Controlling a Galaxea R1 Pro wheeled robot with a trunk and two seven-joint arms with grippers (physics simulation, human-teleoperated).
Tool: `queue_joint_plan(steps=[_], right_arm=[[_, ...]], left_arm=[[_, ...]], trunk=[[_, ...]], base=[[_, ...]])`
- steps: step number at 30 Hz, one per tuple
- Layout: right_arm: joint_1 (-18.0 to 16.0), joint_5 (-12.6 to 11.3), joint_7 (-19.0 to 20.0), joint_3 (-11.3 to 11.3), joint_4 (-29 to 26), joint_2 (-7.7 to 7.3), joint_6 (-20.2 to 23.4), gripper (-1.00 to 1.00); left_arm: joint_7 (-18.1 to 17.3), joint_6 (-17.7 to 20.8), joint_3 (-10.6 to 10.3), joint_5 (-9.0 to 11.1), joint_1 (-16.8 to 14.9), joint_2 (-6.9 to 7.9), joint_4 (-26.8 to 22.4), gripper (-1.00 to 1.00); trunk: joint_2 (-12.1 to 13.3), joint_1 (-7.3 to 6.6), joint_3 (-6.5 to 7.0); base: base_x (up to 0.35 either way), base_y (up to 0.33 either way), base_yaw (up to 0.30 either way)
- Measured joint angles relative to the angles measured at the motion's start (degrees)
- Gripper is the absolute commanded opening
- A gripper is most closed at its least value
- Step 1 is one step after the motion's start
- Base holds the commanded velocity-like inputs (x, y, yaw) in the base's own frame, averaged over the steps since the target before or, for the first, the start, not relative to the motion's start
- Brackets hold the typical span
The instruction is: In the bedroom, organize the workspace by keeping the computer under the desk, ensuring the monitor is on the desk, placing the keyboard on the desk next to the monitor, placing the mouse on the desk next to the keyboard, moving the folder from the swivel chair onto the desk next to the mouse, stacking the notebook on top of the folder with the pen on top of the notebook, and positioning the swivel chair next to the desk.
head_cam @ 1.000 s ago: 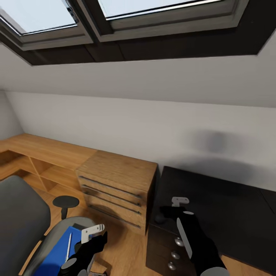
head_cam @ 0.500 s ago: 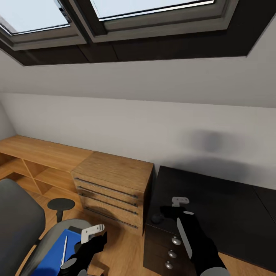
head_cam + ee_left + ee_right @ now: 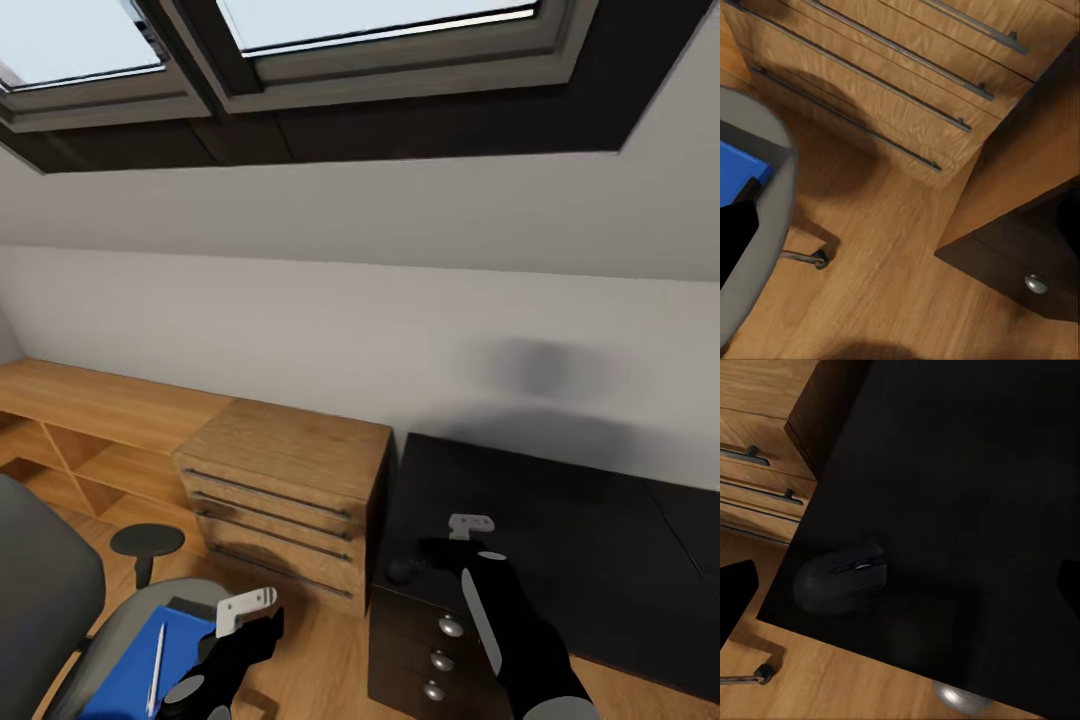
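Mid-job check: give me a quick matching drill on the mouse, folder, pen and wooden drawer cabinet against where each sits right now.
Things:
1. mouse
2. folder
3. pen
4. wooden drawer cabinet

Places:
A. lying on the blue folder
B. on the floor, between the low wooden shelving and the desk
C. near the corner of the black desk top
D. on the swivel chair seat

Pairs: 1-C, 2-D, 3-A, 4-B
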Motion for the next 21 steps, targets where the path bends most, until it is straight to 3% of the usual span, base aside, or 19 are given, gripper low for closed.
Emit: queue_joint_plan(steps=[17,21], right_arm=[[0.0,0.0,-0.1,-0.2,-0.1,-0.18,0.0,1.00],[0.0,0.1,-0.1,-0.3,0.0,-0.18,0.0,1.00]], left_arm=[[0.0,0.1,-0.2,0.0,0.0,0.00,0.1,1.00],[-0.1,0.0,-1.4,-0.1,0.0,0.06,0.5,1.00]], trunk=[[0.0,0.00,0.91],[0.0,0.00,1.11]], base=[[0.000,0.000,-0.245],[0.000,0.000,-0.255]])
